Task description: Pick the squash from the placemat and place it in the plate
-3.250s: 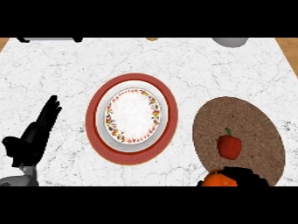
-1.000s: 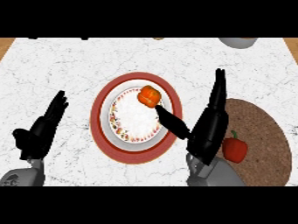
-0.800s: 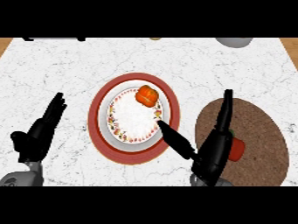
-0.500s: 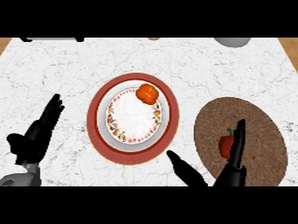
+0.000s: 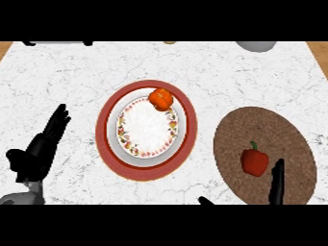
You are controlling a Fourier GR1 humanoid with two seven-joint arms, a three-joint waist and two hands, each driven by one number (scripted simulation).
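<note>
Looking down on the white marble counter (image 5: 67, 72), we see the orange squash (image 5: 161, 98) lying in the plate (image 5: 147, 127), up at its far rim on the patterned border, with nothing holding it. The plate is white with a flowered edge and sits on a wider red charger (image 5: 108, 144) near the middle of the counter.

To the right lies the round brown placemat (image 5: 266, 129), well apart from the plate. On it rests 1 red bell pepper (image 5: 254, 161) with a green stem. Our right hand (image 5: 276, 185) shows at the lower edge over the near part of the placemat, just beside the pepper; its fingers are straight and point away from us, with the thumb tip apart to the left, grasping nothing.

Our left hand (image 5: 38, 153) rests at the lower left of the counter, fingers extended and relaxed, holding nothing, apart from the charger.

A grey rounded object (image 5: 257, 45) stands at the far edge.
</note>
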